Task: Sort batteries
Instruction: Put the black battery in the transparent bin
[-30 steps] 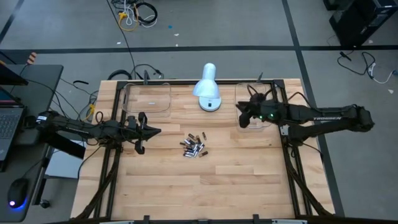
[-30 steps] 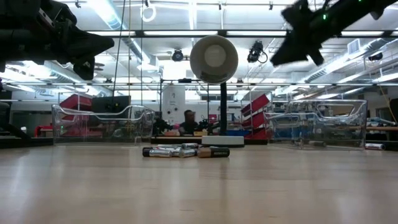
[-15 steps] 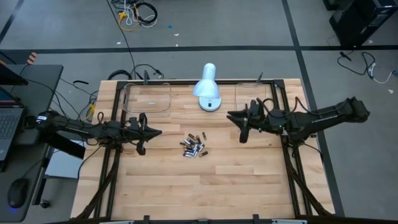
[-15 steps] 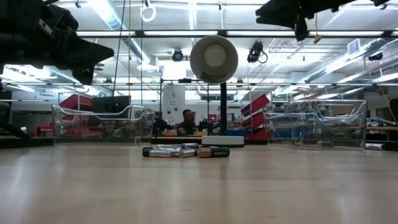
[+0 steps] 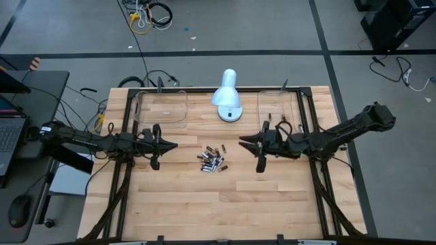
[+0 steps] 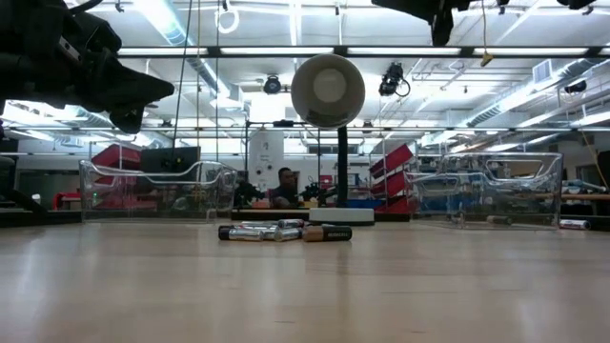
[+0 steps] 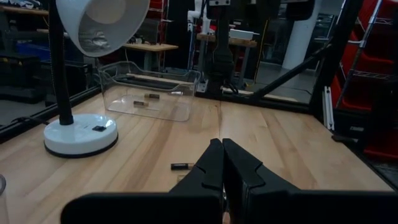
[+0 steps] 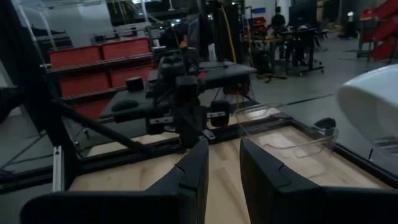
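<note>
On my overhead feed the wooden table point(image 5: 204, 204) looks as it did a second ago; the change is all in the right arm. It was bent back over the right clear tray point(image 5: 278, 109) then, and now it reaches toward the middle from the table's right side, the right gripper point(image 5: 249, 141) just off the front edge of that tray, in front of the white desk lamp point(image 5: 227, 96) and to its right. Its fingers point(image 8: 193, 168) stand apart with a narrow gap between them and nothing held. In the level view it has gone from a steep downward tilt to sitting high at the frame's top edge.

The left arm has not shifted: the left gripper point(image 5: 170, 144) hovers at the table's left side, just in front of the left clear tray point(image 5: 161, 107), pointing toward the centre. From its wrist camera I see its fingers point(image 7: 214, 165) pressed together, empty.

The batteries point(image 5: 212, 158) lie where they were, a loose cluster on the bare wood in the middle of the table, between the two grippers and in front of the lamp. A couple more small ones rest inside the right tray, seen from the left wrist
</note>
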